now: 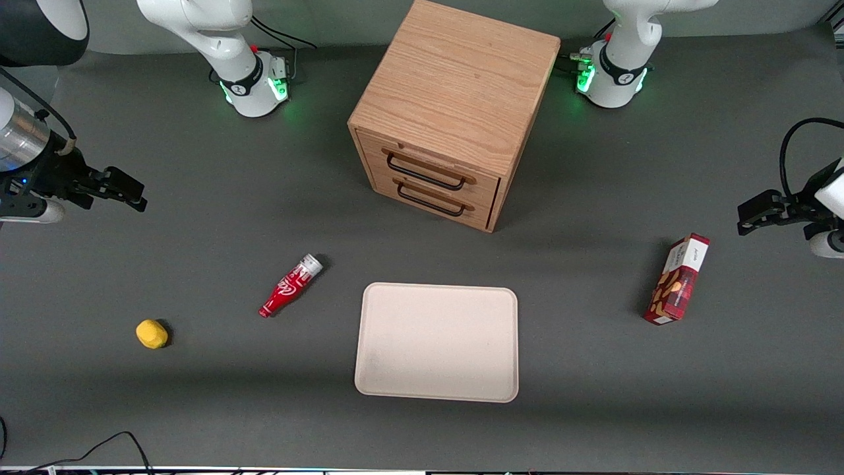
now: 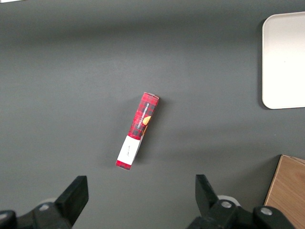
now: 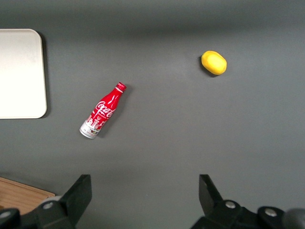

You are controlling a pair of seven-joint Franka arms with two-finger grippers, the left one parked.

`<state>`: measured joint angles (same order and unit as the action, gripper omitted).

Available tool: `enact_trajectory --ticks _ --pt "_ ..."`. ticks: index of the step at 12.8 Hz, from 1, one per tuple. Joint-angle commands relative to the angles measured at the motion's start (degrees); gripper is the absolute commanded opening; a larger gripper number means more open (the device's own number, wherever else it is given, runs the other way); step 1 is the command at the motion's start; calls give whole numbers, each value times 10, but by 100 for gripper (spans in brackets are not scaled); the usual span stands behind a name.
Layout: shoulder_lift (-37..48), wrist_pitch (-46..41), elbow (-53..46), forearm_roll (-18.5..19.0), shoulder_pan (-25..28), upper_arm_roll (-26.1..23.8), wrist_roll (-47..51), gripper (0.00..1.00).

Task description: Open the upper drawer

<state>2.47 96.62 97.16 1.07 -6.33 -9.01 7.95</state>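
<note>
Cabinet is sitting mid-table, between the two arm bases, and everything else is arranged around it. Its upper drawer is lying flush with the front, shut, its thin black handle curving just above the lower drawer, which is shut as well.

Off toward the working arm's end of the table, well apart from the cabinet, the gripper is hovering above the bare tabletop with its fingers spread wide and holding nothing; through the wrist camera a corner of the cabinet is peeking in beside them.

Nearer the front camera than the cabinet, a tray is lying flat. A bottle is resting on its side between the tray and the gripper's end of the table, and a lemon is sitting farther out toward that same end. Toward the parked arm's end, well apart from the cabinet, a box is lying on the table.
</note>
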Motion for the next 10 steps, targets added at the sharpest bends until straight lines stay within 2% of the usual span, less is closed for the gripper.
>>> enact_trajectory --ticks 1,5,10 --pt "2 -5 2 -9 4 3 14 100" --pt "-15 -5 -13 -13 21 -13 5 100" --pt "-95 -7 -92 -17 41 -187 2 100"
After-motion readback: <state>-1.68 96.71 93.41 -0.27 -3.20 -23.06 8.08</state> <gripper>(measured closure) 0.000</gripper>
